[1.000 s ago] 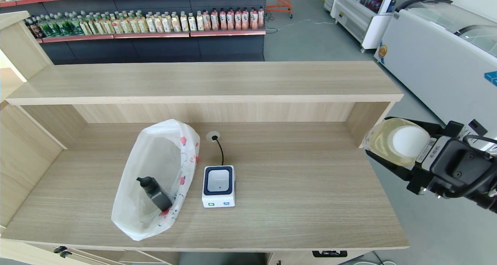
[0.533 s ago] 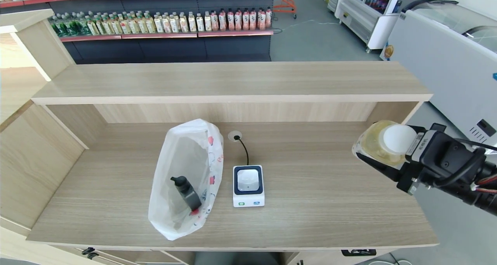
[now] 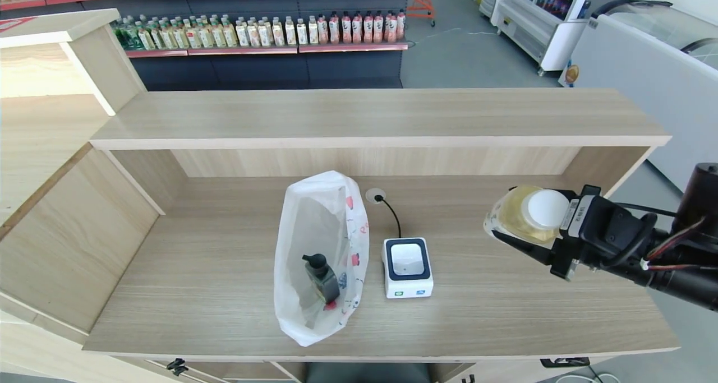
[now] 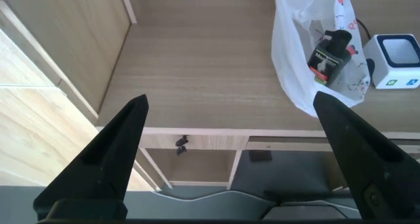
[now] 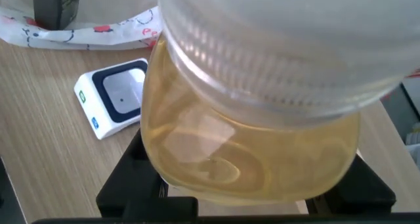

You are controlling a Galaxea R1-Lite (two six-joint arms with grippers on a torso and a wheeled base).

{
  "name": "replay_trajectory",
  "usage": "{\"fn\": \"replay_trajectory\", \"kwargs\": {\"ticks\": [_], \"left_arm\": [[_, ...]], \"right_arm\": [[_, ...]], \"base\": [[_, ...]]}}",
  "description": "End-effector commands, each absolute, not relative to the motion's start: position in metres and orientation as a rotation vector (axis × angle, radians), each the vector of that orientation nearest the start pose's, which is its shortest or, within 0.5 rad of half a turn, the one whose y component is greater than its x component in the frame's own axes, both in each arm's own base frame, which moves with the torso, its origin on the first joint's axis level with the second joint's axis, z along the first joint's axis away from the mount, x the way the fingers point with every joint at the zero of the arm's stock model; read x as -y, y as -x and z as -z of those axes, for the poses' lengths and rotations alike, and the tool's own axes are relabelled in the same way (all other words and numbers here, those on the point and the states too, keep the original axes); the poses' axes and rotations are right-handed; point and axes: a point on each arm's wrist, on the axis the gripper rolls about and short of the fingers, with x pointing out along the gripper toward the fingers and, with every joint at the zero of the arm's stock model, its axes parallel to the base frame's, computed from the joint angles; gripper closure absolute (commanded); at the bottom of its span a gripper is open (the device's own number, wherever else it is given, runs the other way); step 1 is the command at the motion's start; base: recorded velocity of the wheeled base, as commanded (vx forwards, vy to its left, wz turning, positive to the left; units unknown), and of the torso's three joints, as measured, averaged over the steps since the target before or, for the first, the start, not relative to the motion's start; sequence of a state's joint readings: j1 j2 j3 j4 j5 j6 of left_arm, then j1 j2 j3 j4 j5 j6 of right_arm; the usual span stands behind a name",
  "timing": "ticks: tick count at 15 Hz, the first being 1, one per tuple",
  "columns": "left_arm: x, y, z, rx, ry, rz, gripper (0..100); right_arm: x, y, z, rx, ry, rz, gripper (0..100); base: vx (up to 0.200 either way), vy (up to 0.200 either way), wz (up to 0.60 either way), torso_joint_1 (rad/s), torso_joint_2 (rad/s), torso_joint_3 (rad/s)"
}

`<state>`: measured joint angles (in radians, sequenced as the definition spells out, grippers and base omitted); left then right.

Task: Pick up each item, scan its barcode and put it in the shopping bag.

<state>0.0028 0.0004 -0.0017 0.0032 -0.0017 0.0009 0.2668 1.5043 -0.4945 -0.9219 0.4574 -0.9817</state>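
Bottle number two is in hand, so by my reading the task is about half done for the items on show. It is a clear bottle of yellowish liquid with a white cap. The right gripper has its jaws closed around the body and holds it above the right end of the counter, off the wood. The right wrist view looks past the bottle down to the scanner and the edge of the bag.

What looks finished: a dark pump bottle already lies inside the shopping bag, so I judge that item dealt with.

What is left: the held bottle is well apart from the scanner, out to that box's right, so its barcode has not yet been shown to the window. After that it has to go into the bag. I cannot see where its barcode sits.

Containers: the shopping bag is thin white plastic with small red prints. It lies on the counter just beside the scanner, on the scanner's left, with its mouth open upward. The dark pump bottle rests low in it, tilted, with its pump end toward the mouth. I make out nothing else inside.

The left gripper hangs off the counter's near edge, jaws spread wide and holding nothing.
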Motion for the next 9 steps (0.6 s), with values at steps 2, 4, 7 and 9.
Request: {"fn": "replay_trajectory", "kwargs": {"ticks": [2, 4, 7, 9], "left_arm": [[0.000, 0.023, -0.076, -0.002, 0.002, -0.002, 0], [0.000, 0.023, -0.076, -0.002, 0.002, -0.002, 0], [0.000, 0.023, -0.076, -0.002, 0.002, -0.002, 0], [0.000, 0.023, -0.076, -0.002, 0.002, -0.002, 0]], "right_arm": [[-0.066, -0.238, -0.165, 0.251, 0.938, -0.744, 100], [-0.063, -0.238, -0.159, 0.259, 0.959, -0.762, 100], [-0.058, -0.235, -0.146, 0.242, 1.002, -0.795, 100], [-0.055, -0.238, -0.141, 0.249, 1.035, -0.815, 100]], "base": [[0.000, 0.000, 0.00, 0.000, 0.00, 0.000], [0.000, 0.000, 0.00, 0.000, 0.00, 0.000], [0.000, 0.000, 0.00, 0.000, 0.00, 0.000], [0.000, 0.000, 0.00, 0.000, 0.00, 0.000]]}}
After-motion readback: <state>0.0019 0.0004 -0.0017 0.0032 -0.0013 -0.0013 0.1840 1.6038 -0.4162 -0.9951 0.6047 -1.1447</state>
